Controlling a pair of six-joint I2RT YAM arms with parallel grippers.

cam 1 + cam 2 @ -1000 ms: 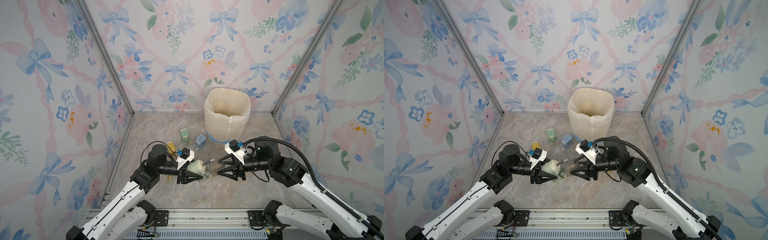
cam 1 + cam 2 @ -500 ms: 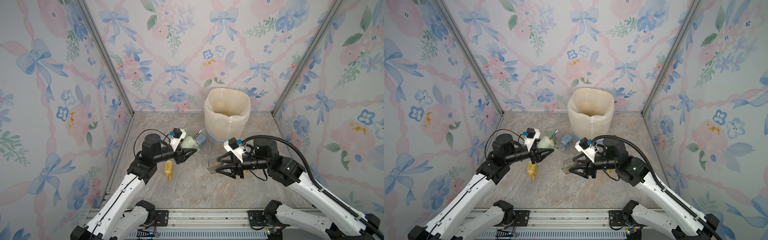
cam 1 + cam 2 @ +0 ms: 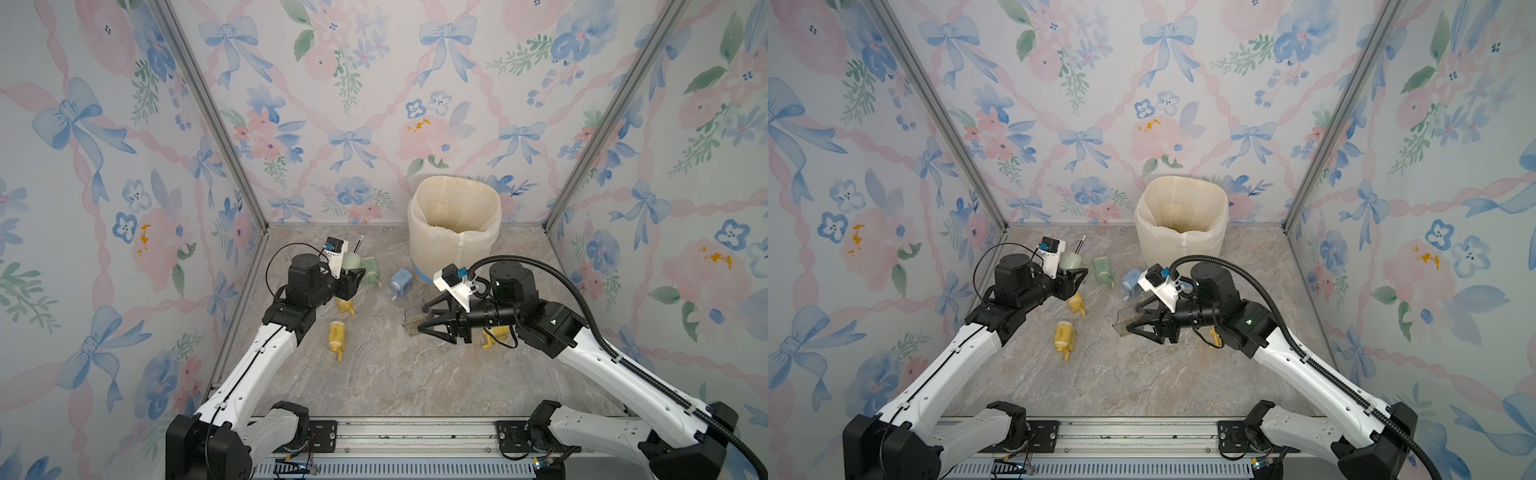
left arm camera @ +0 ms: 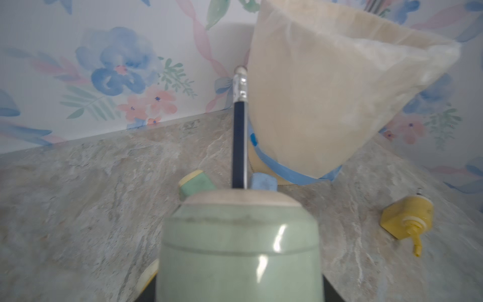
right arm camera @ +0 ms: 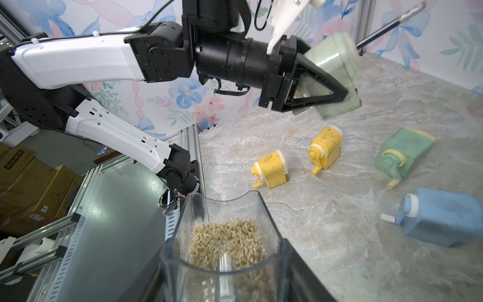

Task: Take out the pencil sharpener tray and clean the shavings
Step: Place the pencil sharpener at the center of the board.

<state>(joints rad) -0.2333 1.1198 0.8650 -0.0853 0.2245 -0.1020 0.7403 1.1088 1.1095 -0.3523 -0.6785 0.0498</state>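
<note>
Tray with its shavings sits clamped in your right gripper, seemingly clear of the tabletop; the lined bin stands at its one o'clock. Carry it level and tip only once past the rim. Your left gripper clasps the green sharpener body at ten o'clock.
</note>
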